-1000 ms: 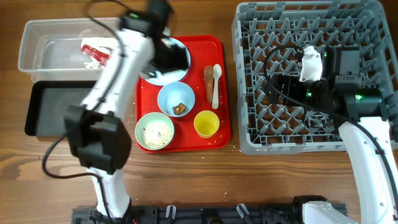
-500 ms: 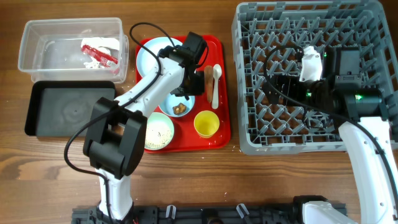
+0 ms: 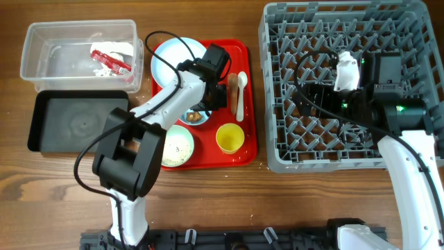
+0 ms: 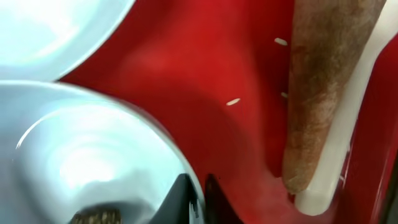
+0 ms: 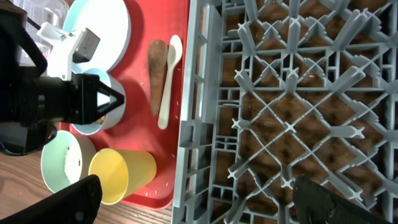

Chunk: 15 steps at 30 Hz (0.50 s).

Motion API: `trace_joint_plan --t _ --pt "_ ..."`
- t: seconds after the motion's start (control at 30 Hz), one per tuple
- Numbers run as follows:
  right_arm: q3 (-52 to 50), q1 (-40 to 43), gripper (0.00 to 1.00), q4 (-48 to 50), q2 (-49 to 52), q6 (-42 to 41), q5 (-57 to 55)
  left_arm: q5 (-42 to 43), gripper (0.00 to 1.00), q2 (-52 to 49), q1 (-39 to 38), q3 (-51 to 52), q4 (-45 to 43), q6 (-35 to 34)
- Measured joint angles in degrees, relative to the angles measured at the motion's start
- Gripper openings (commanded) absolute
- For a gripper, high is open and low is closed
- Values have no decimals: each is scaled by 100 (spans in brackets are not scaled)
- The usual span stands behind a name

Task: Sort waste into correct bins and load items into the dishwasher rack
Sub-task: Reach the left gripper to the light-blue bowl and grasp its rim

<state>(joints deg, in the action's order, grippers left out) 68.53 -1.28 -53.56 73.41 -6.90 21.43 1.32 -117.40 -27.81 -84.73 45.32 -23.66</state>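
Wooden table holds a red tray, the rack at its 3 o'clock. At tray centre the left gripper has its fingers almost together across the rim of the bowl with the lump, seemingly pinching it; the right gripper hangs spread wide over the rack. Such a thin hold may let the bowl tip and spill the lump, or bump the stick and spoon at its 3 o'clock.

Dishes — plate x1, bowl x2, yellow cup x1, spoon x1. Waste: wrapper x1, brown stick x1, brown lump x1, loose rice grains — min. 3 in the left wrist view. Containers: clear tub x1, black tray x1, red tray x1, rack x1. Robot arm x2.
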Motion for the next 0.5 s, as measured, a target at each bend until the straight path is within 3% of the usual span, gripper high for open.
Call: trace_joint_plan --t 0.23,0.5 --pt "0 0 100 -2 0 0 0 -33 4 46 -33 -37 109 2" --pt "0 0 100 -2 0 0 0 527 4 728 -22 -693 809 9"
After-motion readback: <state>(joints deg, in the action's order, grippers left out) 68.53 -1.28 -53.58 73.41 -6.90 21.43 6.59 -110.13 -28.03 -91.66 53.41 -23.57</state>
